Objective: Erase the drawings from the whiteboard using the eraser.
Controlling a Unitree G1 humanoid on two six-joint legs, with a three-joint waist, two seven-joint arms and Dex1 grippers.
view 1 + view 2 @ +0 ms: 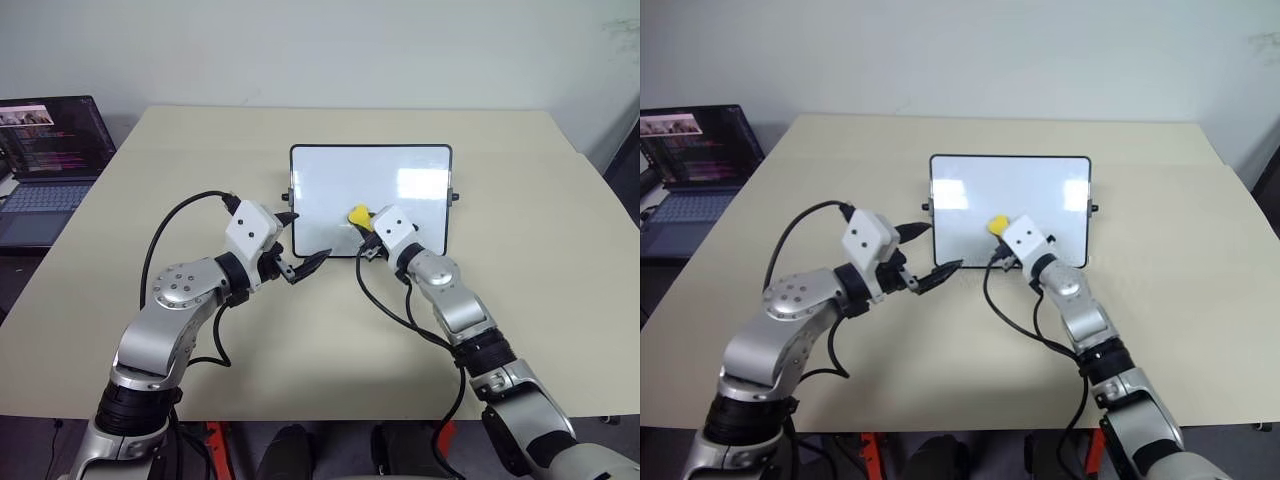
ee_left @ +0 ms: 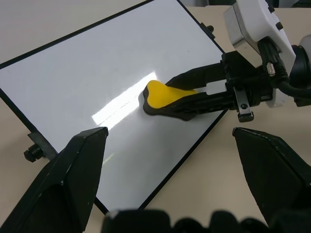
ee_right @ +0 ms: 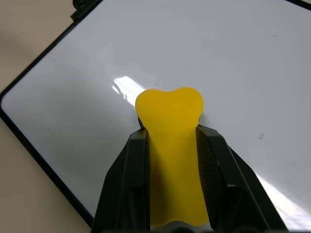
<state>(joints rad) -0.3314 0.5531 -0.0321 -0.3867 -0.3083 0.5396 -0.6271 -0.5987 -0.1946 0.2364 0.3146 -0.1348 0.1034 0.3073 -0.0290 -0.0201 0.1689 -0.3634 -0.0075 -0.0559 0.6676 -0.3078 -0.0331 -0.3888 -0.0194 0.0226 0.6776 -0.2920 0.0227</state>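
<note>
Whiteboard [image 1: 400,180] standing near the centre of the beige bench [image 1: 560,300], long sides running left to right, thin black frame and a small black knob [image 1: 456,197] at the right short side. Board surface glossy and white with bright reflections; drawings not discernible on it in any view. Eraser [image 3: 172,145], bright yellow with a dark underside, clamped between the two black fingers [image 3: 124,184] of the right gripper [image 1: 366,238], jaws closed tight on its sides; broad end of the eraser projecting beyond the fingertips and resting on the board, dark underside against it, toward the lower long edge and slightly left of the board's middle. Right gripper reaching in over the lower edge of the board. Left gripper [image 1: 297,243] poised just beside the lower left corner of the board, jaws spread wide, nothing between them; fingers [image 2: 73,179] apart from the frame as far as can be told. Open laptop [image 1: 45,165] at far left, off the bench edge, screen lit.
</note>
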